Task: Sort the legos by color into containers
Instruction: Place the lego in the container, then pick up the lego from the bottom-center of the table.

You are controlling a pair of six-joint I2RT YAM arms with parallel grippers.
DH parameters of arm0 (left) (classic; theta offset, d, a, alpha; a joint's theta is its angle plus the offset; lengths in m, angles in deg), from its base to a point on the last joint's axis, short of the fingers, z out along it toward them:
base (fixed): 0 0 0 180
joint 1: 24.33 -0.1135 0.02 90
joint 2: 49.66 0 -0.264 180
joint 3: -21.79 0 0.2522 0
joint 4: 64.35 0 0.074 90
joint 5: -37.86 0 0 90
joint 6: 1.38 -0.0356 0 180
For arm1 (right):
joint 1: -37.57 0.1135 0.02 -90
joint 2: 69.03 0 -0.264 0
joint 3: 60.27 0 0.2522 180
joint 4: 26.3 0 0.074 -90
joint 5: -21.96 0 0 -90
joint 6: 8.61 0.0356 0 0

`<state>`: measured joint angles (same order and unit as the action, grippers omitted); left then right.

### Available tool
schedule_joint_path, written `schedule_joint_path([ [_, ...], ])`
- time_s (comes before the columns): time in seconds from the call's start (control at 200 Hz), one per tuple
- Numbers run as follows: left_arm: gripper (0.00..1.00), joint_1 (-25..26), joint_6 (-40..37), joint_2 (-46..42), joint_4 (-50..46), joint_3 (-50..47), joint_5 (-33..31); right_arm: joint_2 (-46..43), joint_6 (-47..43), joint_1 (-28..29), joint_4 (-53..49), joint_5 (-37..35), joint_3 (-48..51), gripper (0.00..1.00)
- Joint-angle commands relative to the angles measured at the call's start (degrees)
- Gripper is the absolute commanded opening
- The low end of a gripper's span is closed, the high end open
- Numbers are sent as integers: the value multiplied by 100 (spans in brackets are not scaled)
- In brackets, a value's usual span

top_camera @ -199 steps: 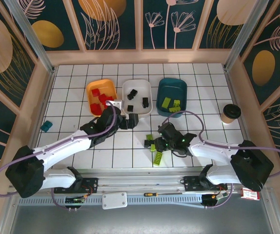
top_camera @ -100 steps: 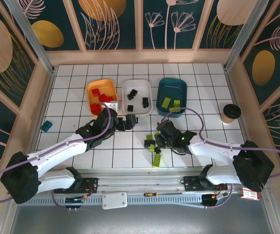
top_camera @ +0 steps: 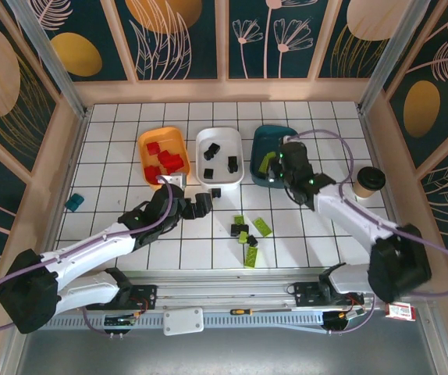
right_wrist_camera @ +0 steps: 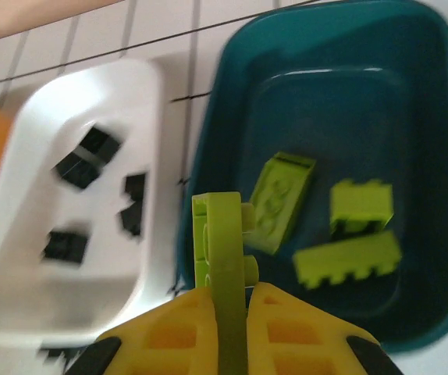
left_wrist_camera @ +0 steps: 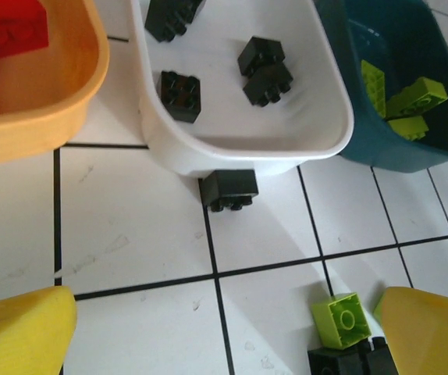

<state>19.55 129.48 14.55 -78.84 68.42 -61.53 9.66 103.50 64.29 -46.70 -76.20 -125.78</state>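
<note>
Top view, trays: orange tray, white tray and teal tray sit in a row, upper middle.
Top view, loose legos: a few green and black ones lie on the worktop, lower middle.
Top view, pincers: left pincer is just below the white tray. Right pincer is over the teal tray.
Left wrist view, pincer: wide open, holding nothing.
Left wrist view, black brick: middle of the frame, touching the white tray's outside wall.
Right wrist view, pincer: squeezed tight on a thin green brick, which stands on edge by the teal tray's left side.
How legos handle: probably light, hard and smooth. Pinch the flat sides, not the bumps.
</note>
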Motion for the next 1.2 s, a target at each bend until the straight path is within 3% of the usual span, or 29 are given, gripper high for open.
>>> schedule_joint_path([
  [0.0,99,8,224,-140,-50,-142,95,798,-67,-319,448,278,-441,7],
  [0.155,99,9,311,-270,-47,-293,112,1610,-57,-478,373,346,-988,14],
  [0.33,99,9,332,-313,-76,-353,121,1746,-31,-511,268,363,-1241,47],
  [0.445,99,11,319,-329,-76,-368,103,1341,-27,-454,242,393,-1103,57],
  [0.621,99,10,317,-317,-50,-385,78,386,-34,-35,21,281,-417,64],
  [0.841,99,15,298,-227,53,-460,86,-744,310,983,-626,-7,875,66],
  [1.031,99,11,265,-89,94,-458,72,-871,667,1611,-1149,-146,1499,70],
  [1.196,99,16,269,-37,117,-459,51,-737,722,1750,-1197,-85,1801,70],
])
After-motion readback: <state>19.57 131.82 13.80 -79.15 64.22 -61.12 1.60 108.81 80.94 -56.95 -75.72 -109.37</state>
